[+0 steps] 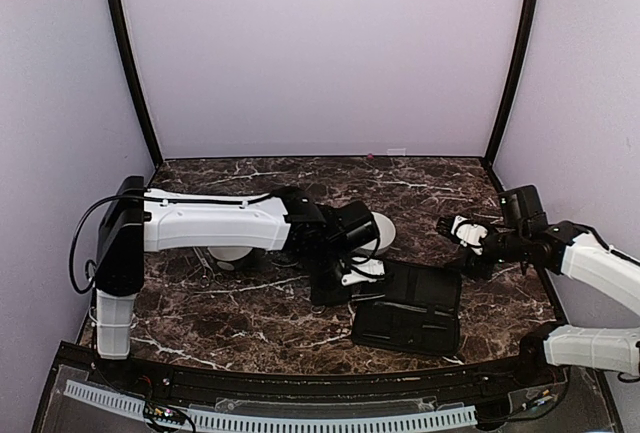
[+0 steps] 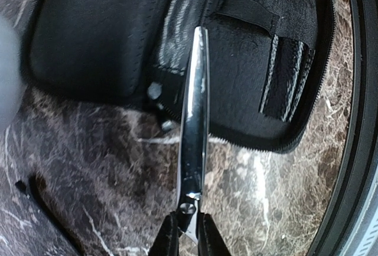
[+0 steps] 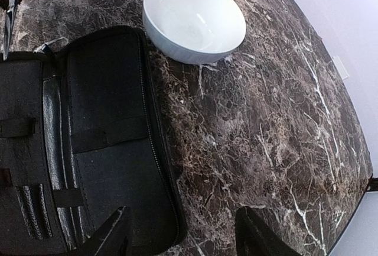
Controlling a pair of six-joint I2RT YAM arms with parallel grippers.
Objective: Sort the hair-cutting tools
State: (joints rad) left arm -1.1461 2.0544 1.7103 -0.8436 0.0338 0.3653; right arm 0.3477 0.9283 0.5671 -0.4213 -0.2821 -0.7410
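Dark marble tabletop (image 1: 250, 323), lilac walls (image 1: 320, 53); left fingers (image 2: 167, 239) clamp scissors (image 2: 195, 120), right fingers (image 3: 112, 232) spread wide above black case (image 3: 106, 149).

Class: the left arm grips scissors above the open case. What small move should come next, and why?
Probably lower the scissors into the black case: the left gripper is shut on them near the pivot, and they seem held over the case.

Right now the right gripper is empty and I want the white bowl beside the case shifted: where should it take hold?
The rim, from above: the white bowl stands upright, mouth open, so the open right gripper can likely pinch the near edge, one finger inside, one outside. Its rounded wall looks too wide to span.
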